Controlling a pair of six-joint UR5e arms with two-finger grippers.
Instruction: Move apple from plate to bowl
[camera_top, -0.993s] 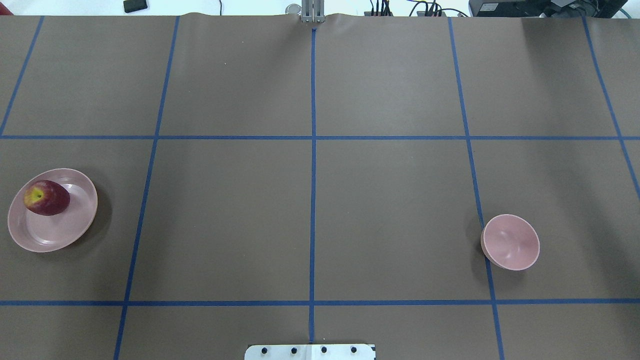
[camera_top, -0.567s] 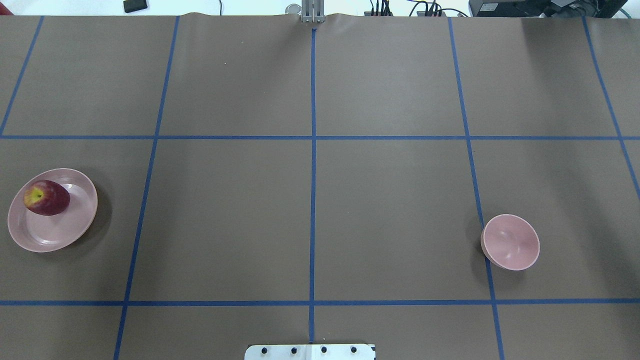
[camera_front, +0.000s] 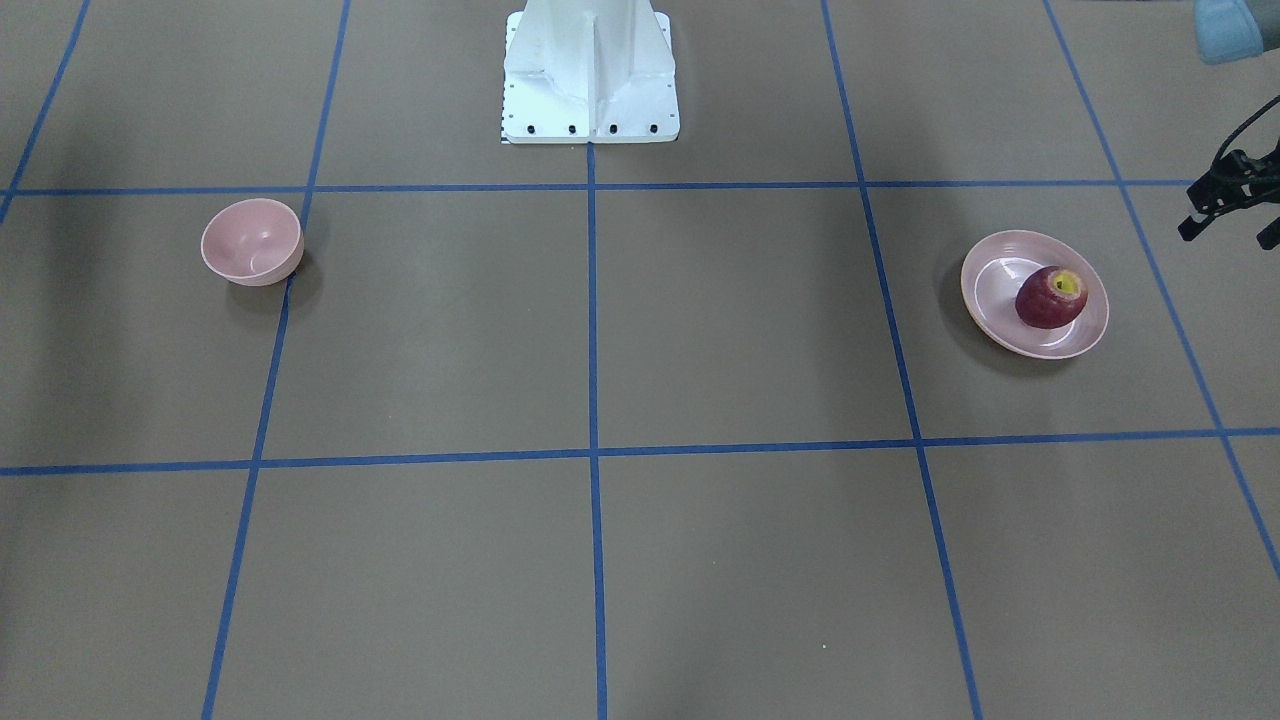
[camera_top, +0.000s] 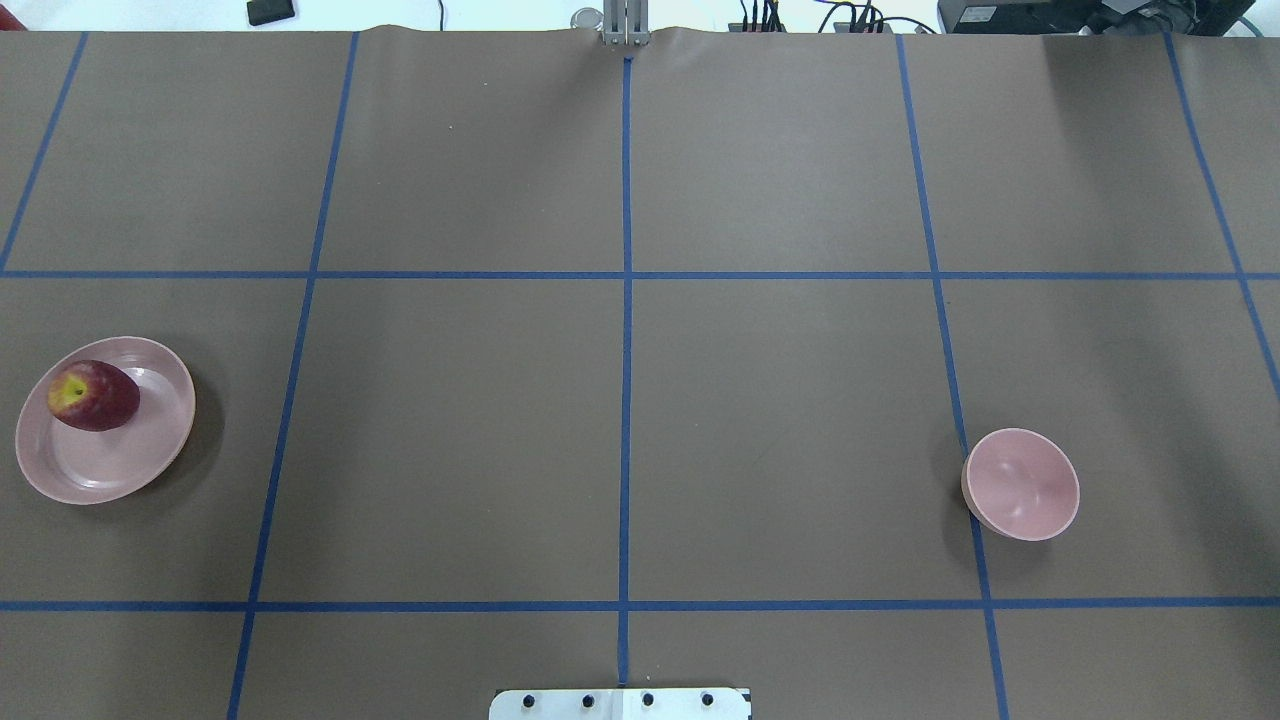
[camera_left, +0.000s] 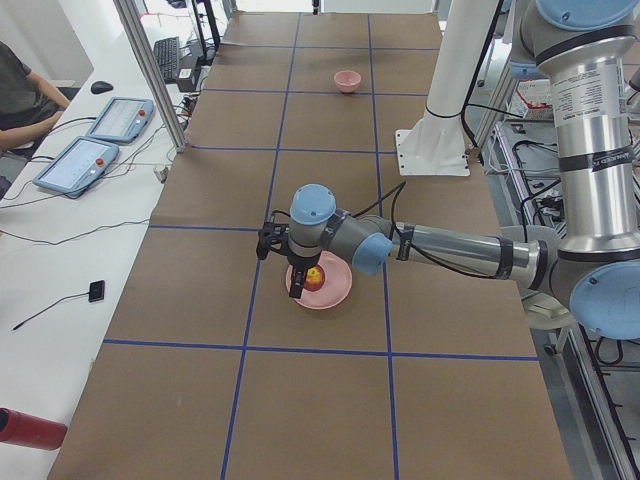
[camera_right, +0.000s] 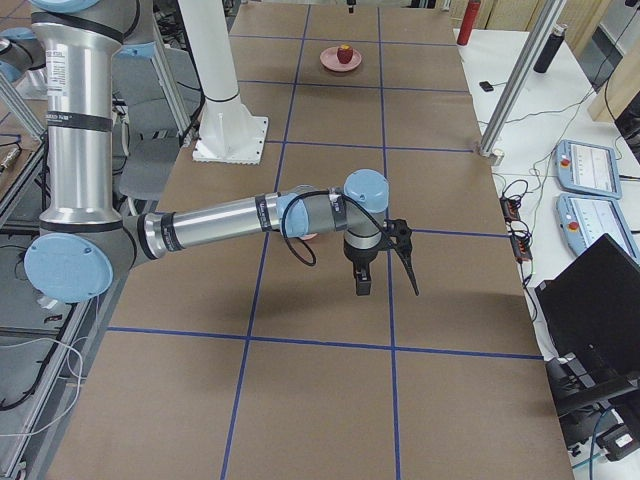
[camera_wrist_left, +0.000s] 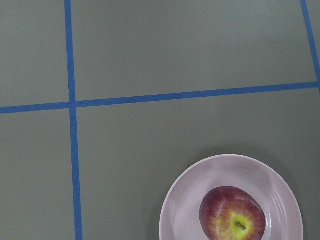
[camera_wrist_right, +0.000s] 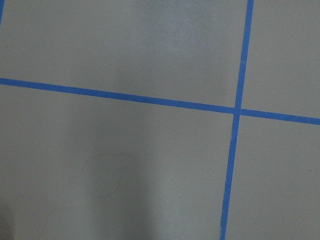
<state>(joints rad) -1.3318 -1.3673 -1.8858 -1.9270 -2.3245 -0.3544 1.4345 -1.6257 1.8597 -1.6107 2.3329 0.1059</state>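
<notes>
Overhead unchanged from a second ago: glossy dark red apple (camera_top: 95, 396) lies on the smooth shallow plate (camera_top: 150, 455), with the deep round bowl (camera_top: 1020, 485) well apart. The front and left views catch the left gripper (camera_front: 1230, 230), jaws spread, holding nothing. The right gripper (camera_right: 385, 285) shows in the right view, its jaws spread too.

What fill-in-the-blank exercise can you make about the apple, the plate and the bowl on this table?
1. The apple rests on the pink ____.
2. The bowl holds ____.
3. The patch round the apple's stem dimple is ____.
4. The lines taped across the table are ____.
Missing words: plate, nothing, yellow, blue.
</notes>
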